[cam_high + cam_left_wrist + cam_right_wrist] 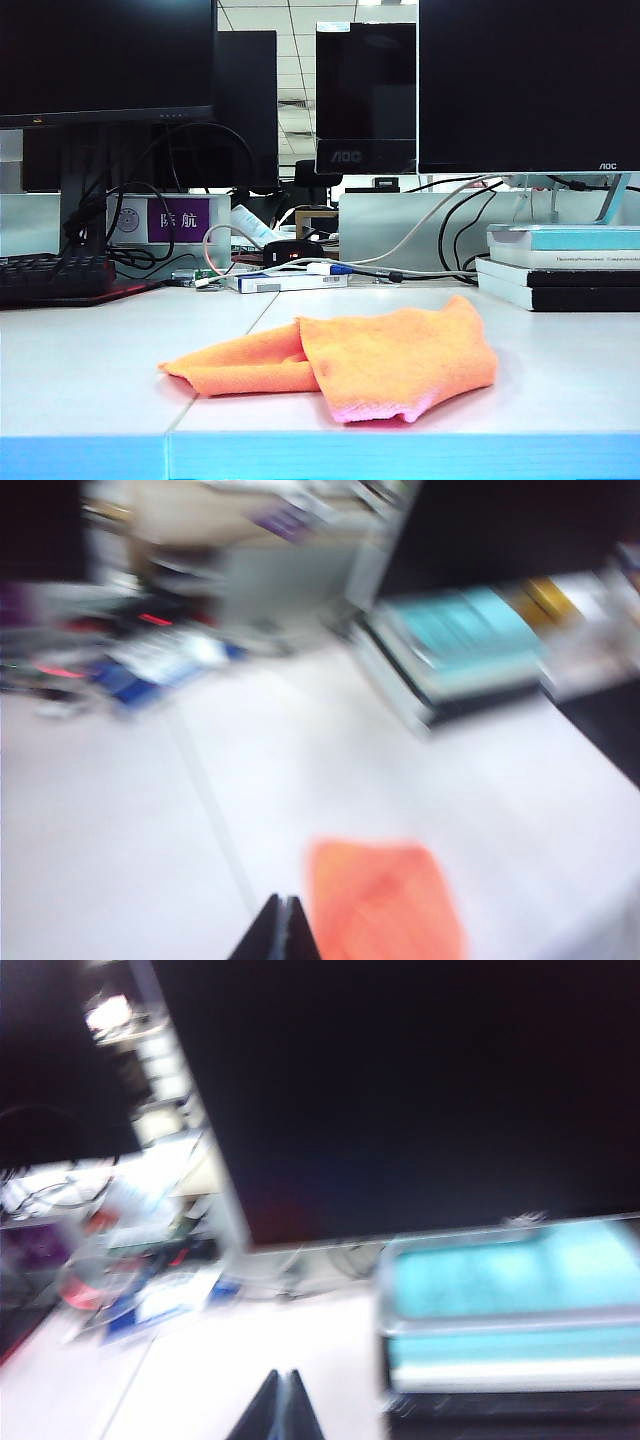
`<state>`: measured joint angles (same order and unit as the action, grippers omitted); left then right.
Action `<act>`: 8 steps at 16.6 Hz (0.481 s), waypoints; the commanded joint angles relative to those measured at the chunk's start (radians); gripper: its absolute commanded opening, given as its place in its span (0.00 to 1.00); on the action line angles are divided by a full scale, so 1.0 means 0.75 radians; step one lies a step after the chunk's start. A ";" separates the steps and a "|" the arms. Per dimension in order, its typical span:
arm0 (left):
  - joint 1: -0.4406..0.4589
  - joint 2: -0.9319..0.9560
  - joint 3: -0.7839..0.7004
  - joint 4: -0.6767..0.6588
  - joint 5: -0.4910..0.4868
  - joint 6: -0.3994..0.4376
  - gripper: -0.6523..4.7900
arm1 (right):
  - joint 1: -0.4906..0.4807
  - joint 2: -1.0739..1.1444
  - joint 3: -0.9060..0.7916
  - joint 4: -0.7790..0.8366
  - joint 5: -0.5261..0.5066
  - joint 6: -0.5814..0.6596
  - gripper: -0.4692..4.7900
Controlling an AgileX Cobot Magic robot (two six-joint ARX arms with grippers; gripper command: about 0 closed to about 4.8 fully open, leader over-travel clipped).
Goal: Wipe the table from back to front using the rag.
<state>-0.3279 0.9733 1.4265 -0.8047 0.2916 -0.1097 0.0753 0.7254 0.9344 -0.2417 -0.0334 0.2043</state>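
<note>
The orange rag (pixel 350 360) lies crumpled on the white table (pixel 90 350) near its light blue front edge, across the thin seam. No arm shows in the exterior view. In the blurred left wrist view, my left gripper (pixel 281 902) hangs shut and empty above the table, with the rag (pixel 385 900) well below its tips. My right gripper (pixel 282 1377) is also shut and empty, over bare table (pixel 250 1360) and facing the back of the desk; the rag is out of its view.
A stack of books (pixel 560 265) sits at the back right. Monitors (pixel 525 85), a keyboard (pixel 55 278), cables and small boxes (pixel 285 280) line the back of the table.
</note>
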 commanded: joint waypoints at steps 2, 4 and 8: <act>-0.257 0.115 0.134 -0.217 -0.209 0.096 0.11 | 0.114 0.289 0.288 -0.240 -0.201 -0.153 0.09; -0.328 0.150 0.169 -0.256 -0.245 0.103 0.11 | 0.260 0.423 0.420 -0.410 -0.204 -0.276 0.09; -0.337 0.156 0.222 -0.233 -0.239 0.101 0.11 | 0.590 0.792 0.522 -0.795 -0.409 -0.473 0.09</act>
<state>-0.5800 1.0939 1.5780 -0.9920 0.1150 -0.0380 0.5060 1.3037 1.3231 -0.7921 -0.3481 -0.1440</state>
